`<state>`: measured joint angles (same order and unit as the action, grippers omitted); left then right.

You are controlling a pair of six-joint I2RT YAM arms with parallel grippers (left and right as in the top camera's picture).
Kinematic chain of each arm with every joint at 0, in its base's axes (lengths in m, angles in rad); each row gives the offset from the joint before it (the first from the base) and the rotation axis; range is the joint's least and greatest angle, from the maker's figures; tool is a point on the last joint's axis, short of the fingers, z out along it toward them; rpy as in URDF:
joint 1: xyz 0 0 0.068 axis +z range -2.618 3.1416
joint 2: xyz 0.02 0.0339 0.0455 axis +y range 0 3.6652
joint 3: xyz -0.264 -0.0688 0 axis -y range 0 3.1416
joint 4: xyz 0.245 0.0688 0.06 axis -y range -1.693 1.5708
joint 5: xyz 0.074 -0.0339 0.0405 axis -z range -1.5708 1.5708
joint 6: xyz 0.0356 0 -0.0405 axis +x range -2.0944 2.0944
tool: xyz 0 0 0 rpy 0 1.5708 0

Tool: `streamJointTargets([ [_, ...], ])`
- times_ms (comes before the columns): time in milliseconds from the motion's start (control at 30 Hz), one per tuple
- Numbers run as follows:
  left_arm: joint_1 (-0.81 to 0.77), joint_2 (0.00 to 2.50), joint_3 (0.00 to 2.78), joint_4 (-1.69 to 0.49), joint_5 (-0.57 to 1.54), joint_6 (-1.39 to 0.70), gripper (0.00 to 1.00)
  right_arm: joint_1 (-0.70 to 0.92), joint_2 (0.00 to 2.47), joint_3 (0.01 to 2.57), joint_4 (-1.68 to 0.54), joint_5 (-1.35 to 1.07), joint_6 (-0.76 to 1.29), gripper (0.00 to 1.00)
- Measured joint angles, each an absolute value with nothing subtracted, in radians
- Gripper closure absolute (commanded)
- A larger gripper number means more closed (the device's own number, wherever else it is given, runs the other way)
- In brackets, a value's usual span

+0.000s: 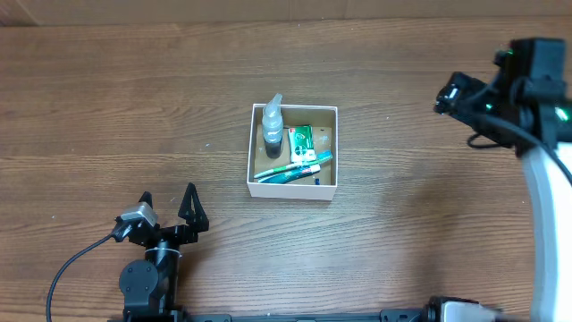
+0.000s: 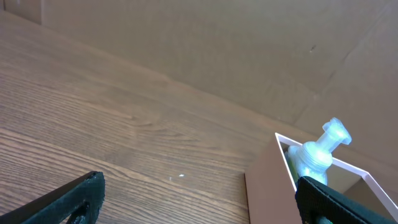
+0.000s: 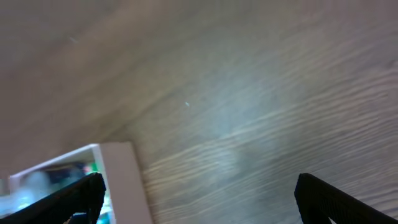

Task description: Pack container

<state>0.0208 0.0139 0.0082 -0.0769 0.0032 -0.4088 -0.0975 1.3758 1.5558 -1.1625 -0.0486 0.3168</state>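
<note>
Overhead: the container (image 1: 293, 190) sits in the middle of the wooden table (image 1: 134, 107). It already holds a clear bottle (image 1: 273, 125), a green packet (image 1: 301, 139) and teal toiletries (image 1: 290, 172). No loose items show, so packing looks finished or nearly so. Your left gripper (image 1: 168, 201) sits at the near edge, spread and empty. Your right gripper (image 1: 450, 93) hovers far right, well apart from the box.

Left wrist: fingers are wide, with the box wall and bottle ahead on the right and bare wood between.

Right wrist, blurred: fingers are wide and empty, with a box corner lower left and open wood elsewhere.
</note>
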Motion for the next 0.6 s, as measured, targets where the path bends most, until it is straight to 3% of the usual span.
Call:
streamJointTargets([
  [400,0.021,0.014,0.008,-0.076,0.003,-0.409,0.0,0.02,0.814,1.539,-1.166,-0.058,0.317,0.0],
  [600,0.021,0.013,0.008,-0.078,0.003,-0.409,0.0,0.02,0.594,1.328,-0.982,-0.108,0.316,0.0],
])
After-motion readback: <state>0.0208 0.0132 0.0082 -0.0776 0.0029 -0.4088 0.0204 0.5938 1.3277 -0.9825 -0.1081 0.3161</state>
